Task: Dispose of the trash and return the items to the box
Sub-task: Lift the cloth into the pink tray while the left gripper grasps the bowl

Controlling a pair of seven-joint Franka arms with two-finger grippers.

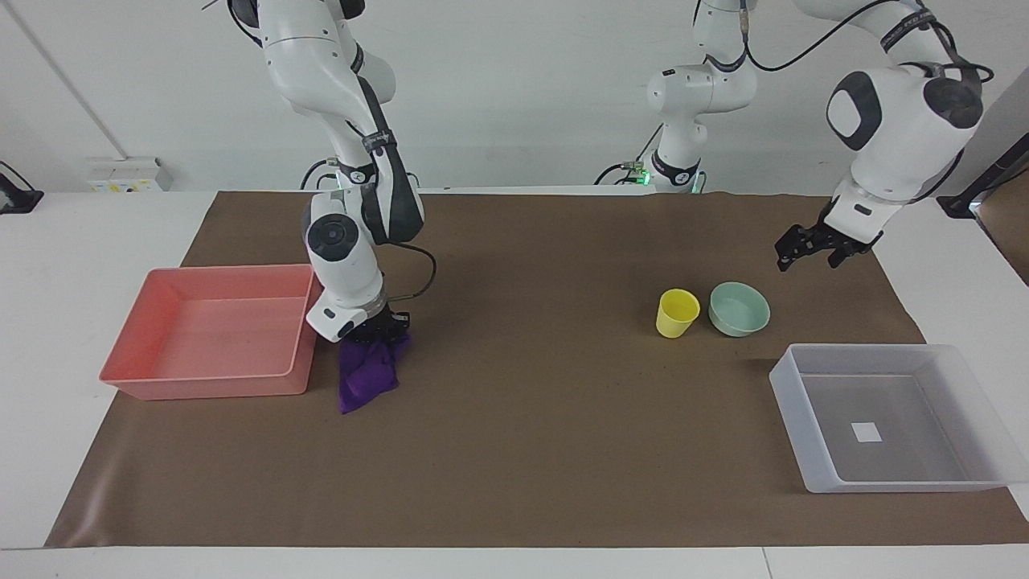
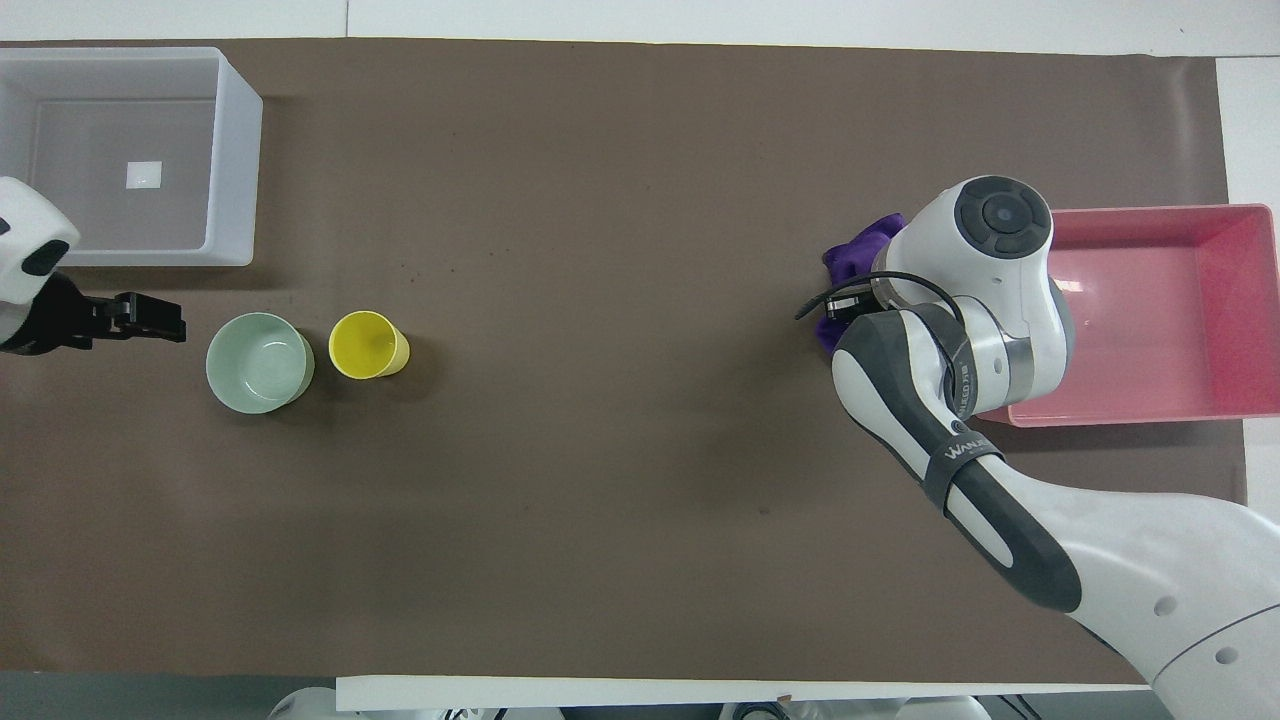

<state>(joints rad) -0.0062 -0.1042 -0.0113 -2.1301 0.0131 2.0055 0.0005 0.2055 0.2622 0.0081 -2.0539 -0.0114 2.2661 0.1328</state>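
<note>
The purple cloth (image 1: 366, 378) lies crumpled on the brown mat right beside the pink bin (image 1: 201, 384). My right gripper (image 1: 379, 331) is down on the cloth's top and shut on it. In the overhead view the right arm covers most of the cloth (image 2: 850, 255) and hides that gripper. The yellow cup (image 1: 677, 312) and the mint-green bowl (image 1: 739, 308) stand upright side by side, nearer to the robots than the translucent box (image 1: 884, 482). My left gripper (image 1: 808, 251) is open and empty in the air, over the mat beside the bowl (image 2: 259, 361).
The pink bin (image 2: 1150, 212) at the right arm's end has nothing in it. The translucent box (image 2: 235, 150) at the left arm's end holds only its white label. The brown mat (image 1: 547, 418) covers the table's middle.
</note>
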